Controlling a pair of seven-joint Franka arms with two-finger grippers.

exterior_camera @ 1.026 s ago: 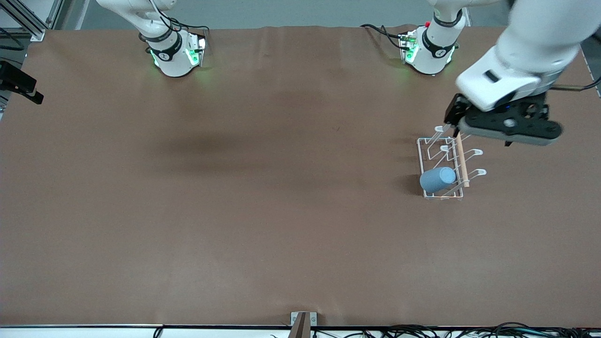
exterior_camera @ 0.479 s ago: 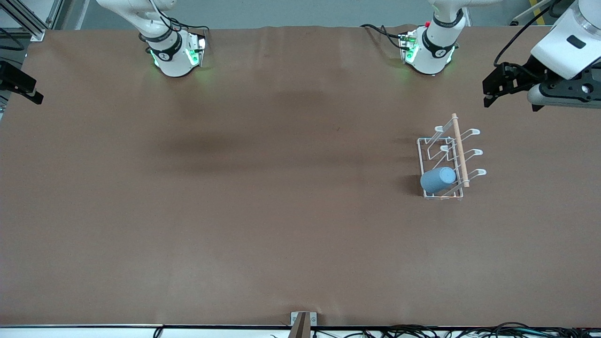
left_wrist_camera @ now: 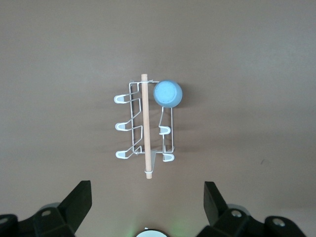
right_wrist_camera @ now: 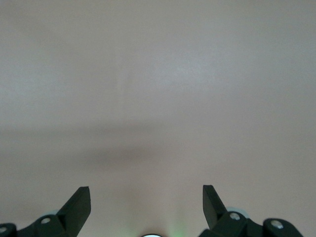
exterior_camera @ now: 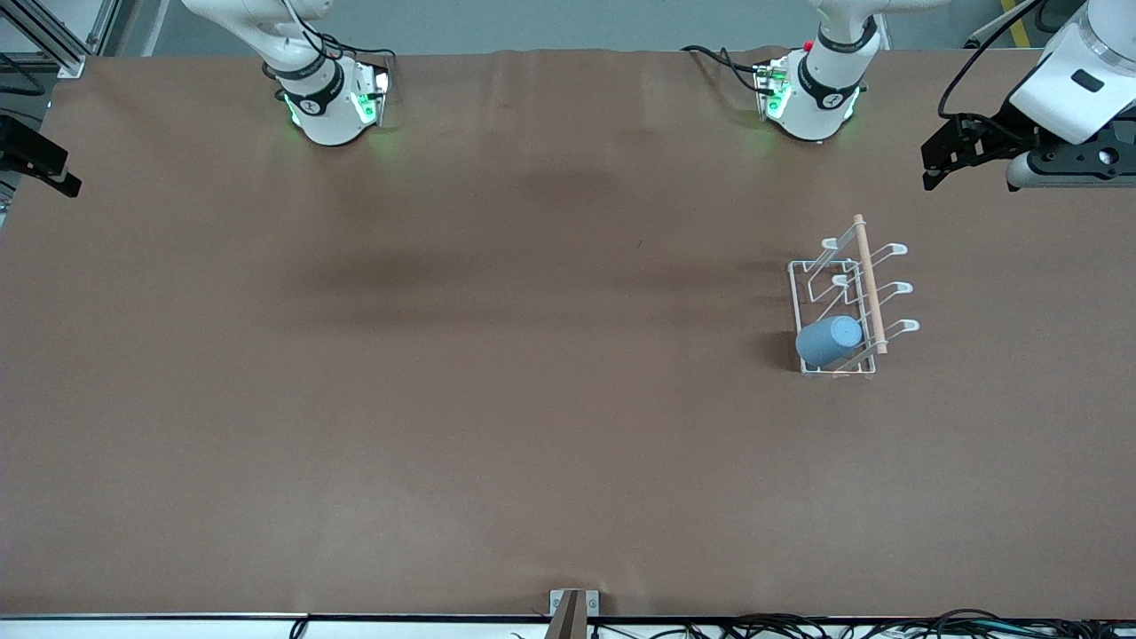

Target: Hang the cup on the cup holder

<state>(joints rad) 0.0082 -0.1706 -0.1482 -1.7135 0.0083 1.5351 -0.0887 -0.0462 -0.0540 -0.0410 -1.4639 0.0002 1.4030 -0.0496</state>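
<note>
The light-blue cup point(exterior_camera: 828, 341) hangs mouth-down and tilted on a prong of the white wire cup holder point(exterior_camera: 869, 284), at the holder's end nearer to the front camera. In the left wrist view the cup point(left_wrist_camera: 167, 93) shows its closed bottom beside the holder's wooden rod point(left_wrist_camera: 145, 123). My left gripper point(exterior_camera: 942, 160) is open and empty, up in the air over the table near the left arm's end, apart from the holder; it also shows in its wrist view point(left_wrist_camera: 147, 205). My right gripper point(right_wrist_camera: 146, 207) is open and empty over bare table.
The brown table cover point(exterior_camera: 532, 399) spreads wide around the holder. The two arm bases point(exterior_camera: 328, 102) point(exterior_camera: 812, 93) stand along the table's edge farthest from the front camera. A small metal bracket point(exterior_camera: 573, 608) sits at the nearest edge.
My left gripper has pulled away from over the holder toward the left arm's end of the table, then nearly stopped. The cup stays on its prong.
</note>
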